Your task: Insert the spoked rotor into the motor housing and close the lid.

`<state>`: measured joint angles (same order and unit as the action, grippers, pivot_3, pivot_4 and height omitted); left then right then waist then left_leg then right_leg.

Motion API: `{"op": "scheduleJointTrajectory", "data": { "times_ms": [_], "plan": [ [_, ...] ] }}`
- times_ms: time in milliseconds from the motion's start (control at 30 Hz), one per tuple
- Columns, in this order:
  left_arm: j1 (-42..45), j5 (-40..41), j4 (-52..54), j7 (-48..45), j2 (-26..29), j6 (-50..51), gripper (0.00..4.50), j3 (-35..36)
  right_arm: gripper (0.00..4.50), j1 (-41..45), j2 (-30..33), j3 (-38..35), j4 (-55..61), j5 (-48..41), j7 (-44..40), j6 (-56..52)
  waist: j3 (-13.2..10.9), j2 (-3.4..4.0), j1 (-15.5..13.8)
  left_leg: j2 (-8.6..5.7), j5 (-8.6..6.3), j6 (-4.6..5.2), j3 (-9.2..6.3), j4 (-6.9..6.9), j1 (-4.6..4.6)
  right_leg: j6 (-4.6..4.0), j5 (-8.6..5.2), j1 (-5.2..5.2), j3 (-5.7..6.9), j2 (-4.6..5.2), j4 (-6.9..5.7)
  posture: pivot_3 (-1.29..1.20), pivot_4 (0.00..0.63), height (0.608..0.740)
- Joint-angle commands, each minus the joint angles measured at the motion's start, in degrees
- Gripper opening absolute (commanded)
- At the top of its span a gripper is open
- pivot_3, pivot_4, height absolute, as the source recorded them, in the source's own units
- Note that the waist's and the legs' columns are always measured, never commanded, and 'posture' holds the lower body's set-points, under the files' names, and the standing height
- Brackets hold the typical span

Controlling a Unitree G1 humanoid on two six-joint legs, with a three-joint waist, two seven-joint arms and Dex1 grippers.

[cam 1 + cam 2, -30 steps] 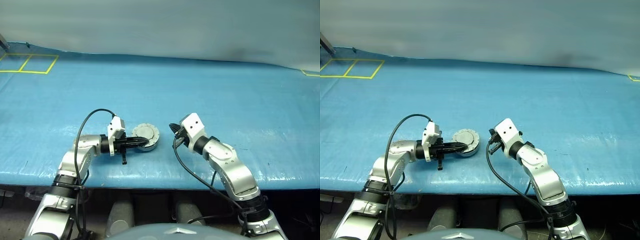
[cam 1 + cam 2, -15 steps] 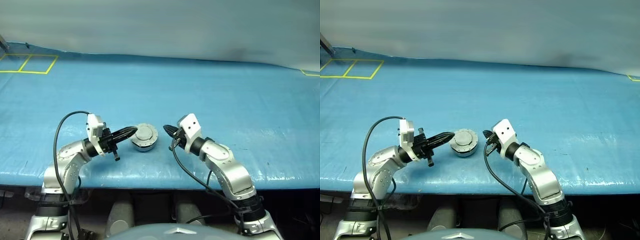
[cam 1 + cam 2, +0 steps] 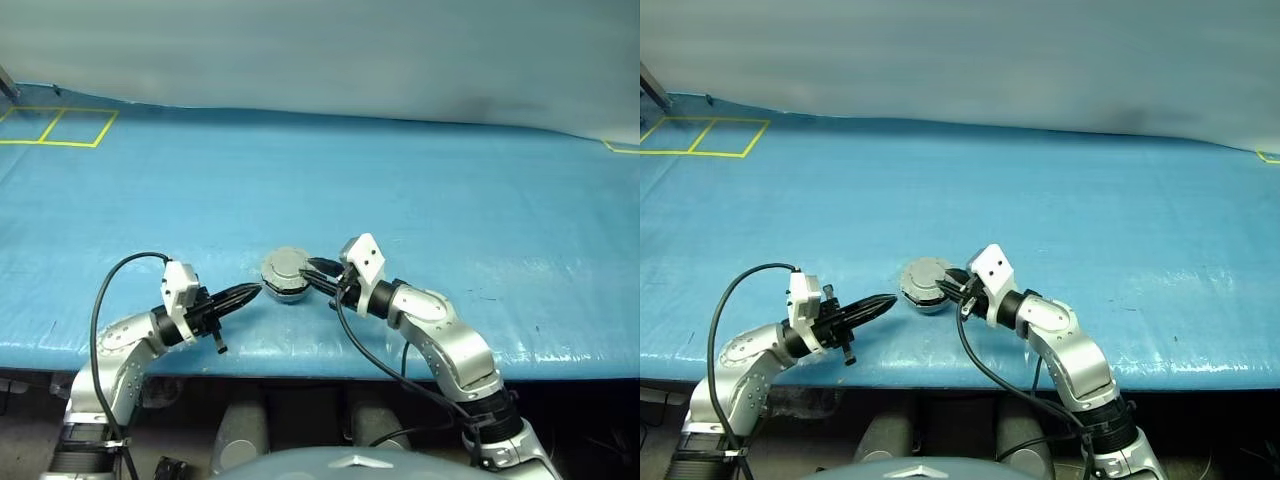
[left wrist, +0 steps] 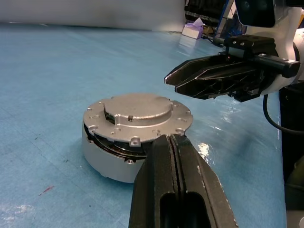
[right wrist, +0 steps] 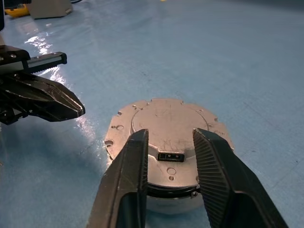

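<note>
A wide blue counter (image 3: 420, 190) carries yellow tape squares (image 3: 60, 127) at its far left corner, well apart from everything else. Near the front edge, about midway along it, sits the motor housing (image 4: 102, 154), a squat silver cup resting flat with its round axis upright. The lid (image 4: 137, 118), plain grey with a raised centre circle, lies down over it with a dark gap at the rim. The left tool (image 3: 248, 293), pressed shut and empty, points at it from the left; the right tool (image 5: 168, 156), parted, reaches over it.
</note>
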<state>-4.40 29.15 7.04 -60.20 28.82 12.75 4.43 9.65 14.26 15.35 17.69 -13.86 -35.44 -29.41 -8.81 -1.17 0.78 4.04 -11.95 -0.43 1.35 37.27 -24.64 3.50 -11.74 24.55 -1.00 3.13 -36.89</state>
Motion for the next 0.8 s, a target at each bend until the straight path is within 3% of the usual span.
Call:
{"op": "scheduleJointTrajectory", "data": {
  "times_ms": [33,167,800],
  "plan": [
    [-0.05,-0.45,0.67,-0.83,0.77,-1.98,0.00,0.18,2.57,1.49,-0.28,0.11,-0.27,0.55,0.16,3.02,0.00,0.00,-0.01,0.00,0.00,0.00,0.00,0.00,0.00,0.00,0.00,0.00,0.00,0.00,0.00,0.00,0.150,0.740],
    [-0.27,-0.25,0.14,-0.98,0.49,-3.02,0.00,-0.13,3.85,2.46,-0.65,0.44,-2.77,3.65,2.88,5.46,0.00,0.00,0.00,0.00,0.00,0.00,0.03,0.00,-0.02,0.00,0.00,0.01,0.00,0.01,0.01,0.00,0.150,0.740],
    [1.03,-0.31,-2.91,-2.00,-0.32,-5.75,0.00,-1.84,3.85,5.71,-4.82,2.85,-9.57,4.00,2.51,5.50,0.00,0.00,0.10,0.01,0.00,0.00,0.05,-0.05,0.00,-0.01,0.00,0.02,0.00,0.01,0.01,0.00,0.150,0.740]
  ]
}}
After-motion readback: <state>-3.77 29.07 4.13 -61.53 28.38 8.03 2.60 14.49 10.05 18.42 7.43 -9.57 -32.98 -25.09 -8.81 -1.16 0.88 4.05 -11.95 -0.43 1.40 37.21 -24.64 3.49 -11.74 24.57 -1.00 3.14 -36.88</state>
